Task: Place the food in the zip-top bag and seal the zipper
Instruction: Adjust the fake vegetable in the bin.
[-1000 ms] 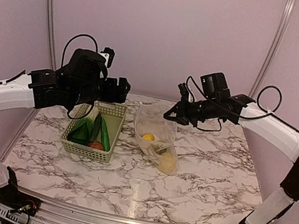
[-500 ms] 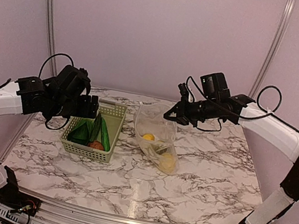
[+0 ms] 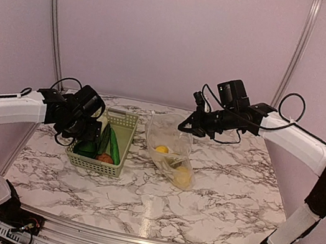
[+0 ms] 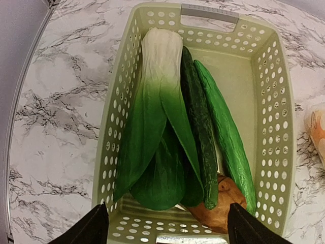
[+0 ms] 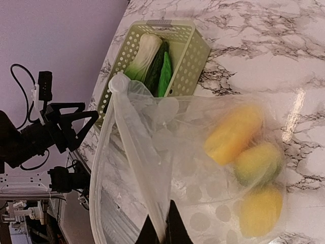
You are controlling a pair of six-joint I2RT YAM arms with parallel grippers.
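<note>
Hovering over bok choy (image 4: pixel 152 127), the left end effector (image 4: pixel 165 229) gapes; the right end effector (image 5: pixel 161 231) clenches the zip-top bag (image 5: pixel 193 168).

So the left white-and-black arm (image 3: pixel 7 108) comes in low from the side with its wrist bent down. Its black 2-finger end effector (image 4: pixel 163 231) points down at a slant, jaws spread wide, nothing between them. The right white-and-black arm (image 3: pixel 301 141) goes up to a raised elbow, then stretches inward. Its black end effector (image 5: pixel 161 230) is pinched tight on a fold of the clear dotted plastic zip-top bag (image 5: pixel 137 152).
</note>
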